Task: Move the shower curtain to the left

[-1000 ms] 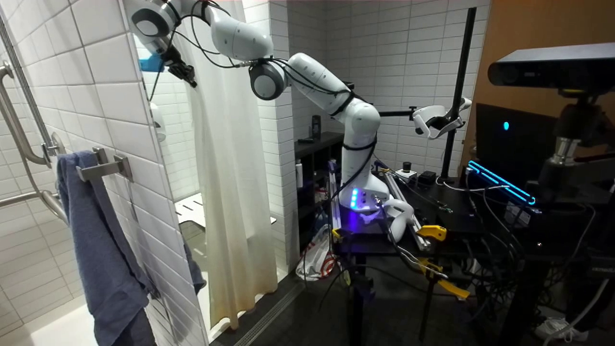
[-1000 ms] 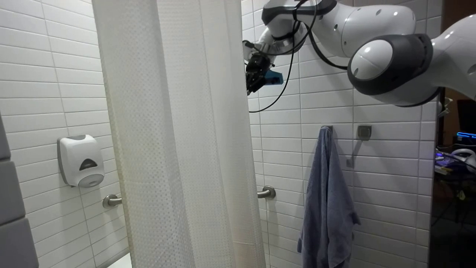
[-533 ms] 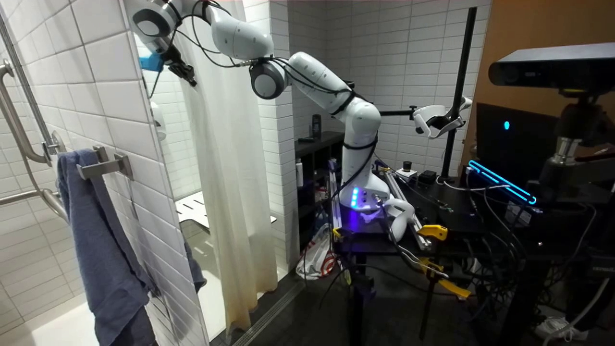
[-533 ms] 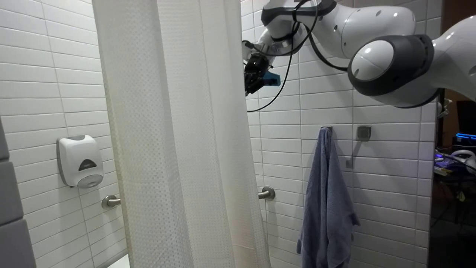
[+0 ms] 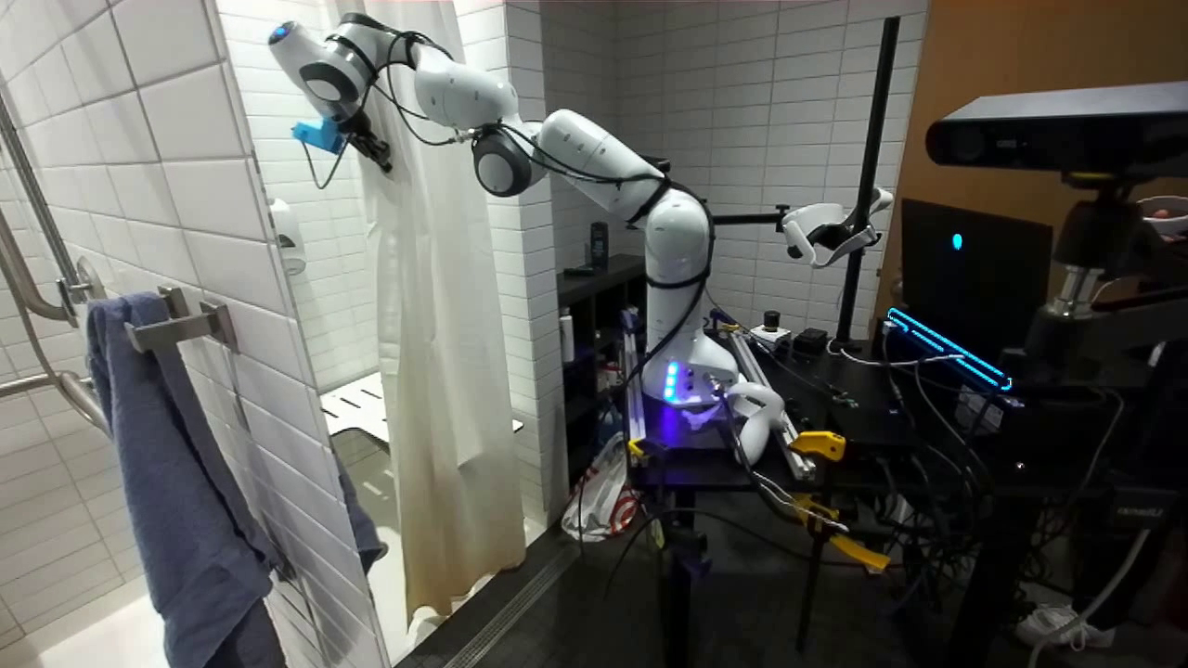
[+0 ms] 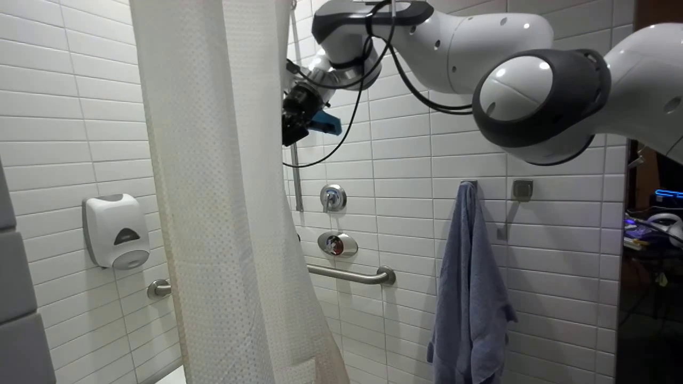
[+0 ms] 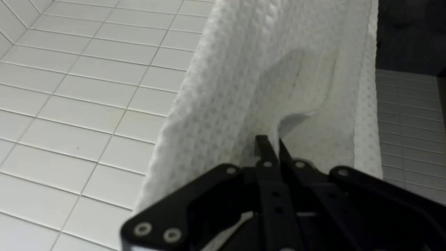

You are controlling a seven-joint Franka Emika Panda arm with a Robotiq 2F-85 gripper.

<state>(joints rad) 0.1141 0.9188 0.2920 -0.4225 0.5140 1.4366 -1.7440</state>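
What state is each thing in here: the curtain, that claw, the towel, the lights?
Shower curtain: hanging in pleats, partly drawn
Gripper (the claw): closed, pinching a curtain fold
Towel: hung up; wet or dry unclear
Base light: lit blue
Light strip: lit blue

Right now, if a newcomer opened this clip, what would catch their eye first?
Probably the tall off-white shower curtain, running top to bottom left of centre in an exterior view. Next, the white robot arm, stretched leftward to it in both exterior views, its gripper pinching a fold in the lower half of the wrist view. Then the blue-grey towel, hanging at the left in an exterior view.
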